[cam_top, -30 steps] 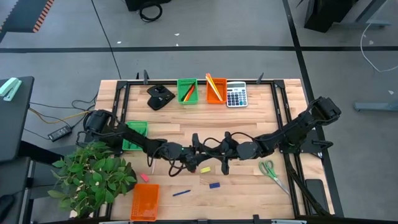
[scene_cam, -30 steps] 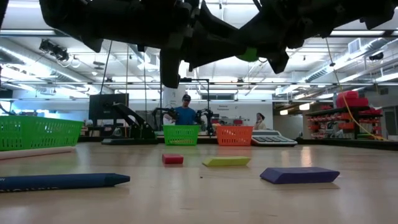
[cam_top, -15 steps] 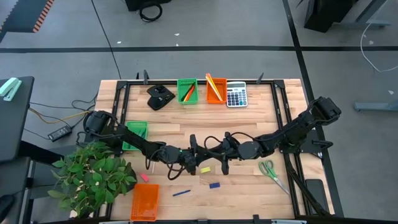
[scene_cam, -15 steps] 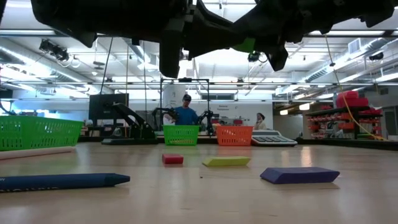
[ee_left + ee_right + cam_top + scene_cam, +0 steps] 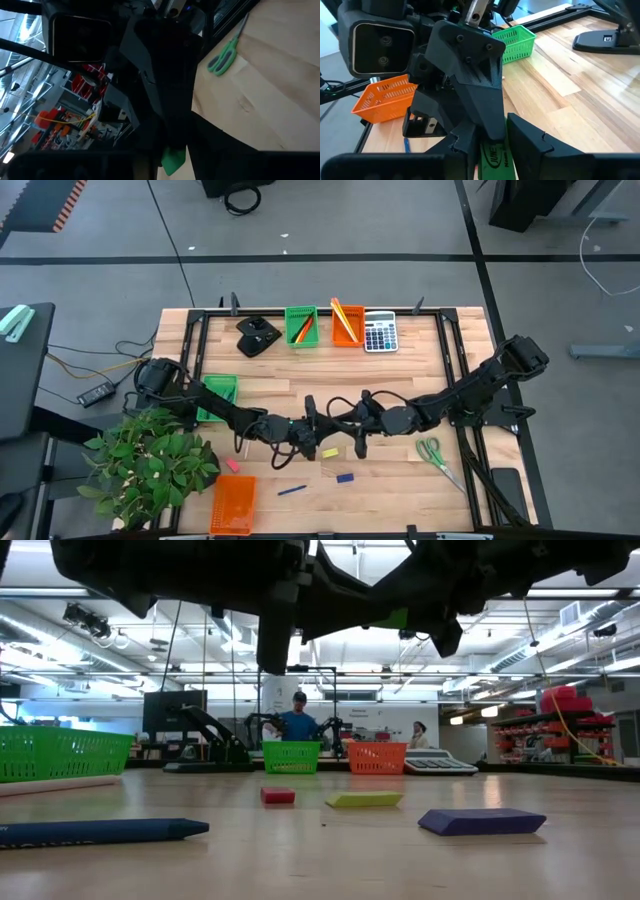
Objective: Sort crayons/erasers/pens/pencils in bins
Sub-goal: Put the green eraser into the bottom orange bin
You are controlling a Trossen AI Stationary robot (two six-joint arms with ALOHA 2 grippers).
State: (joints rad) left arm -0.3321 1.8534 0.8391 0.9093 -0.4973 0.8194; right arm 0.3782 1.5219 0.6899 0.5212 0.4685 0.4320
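From above, the far green bin [image 5: 300, 326] and the far orange bin [image 5: 347, 325] are already holding some long sticks, so part of the sorting is done. The yellow eraser [image 5: 330, 452], the blue eraser [image 5: 344, 478], the pink eraser [image 5: 232, 465] and a blue pen [image 5: 291, 490] are still lying on the near part of the table. The near orange bin [image 5: 233, 505] is looking empty, so much is left. The left gripper [image 5: 318, 423] and the right gripper [image 5: 338, 423] are meeting tip to tip over the middle; compared with one second ago, the left one is standing in about the same place.

From table height, the green eraser [image 5: 402, 620] is hanging high between the two dark arms, and the gap between them is looking about the same as before.

In the left wrist view, the green eraser [image 5: 173, 160] is sitting under the other arm's gripper.

In the right wrist view, the green eraser [image 5: 495, 155] is sitting between both grippers' fingers. I am judging this a handover, but I cannot tell which pair is clamping it.
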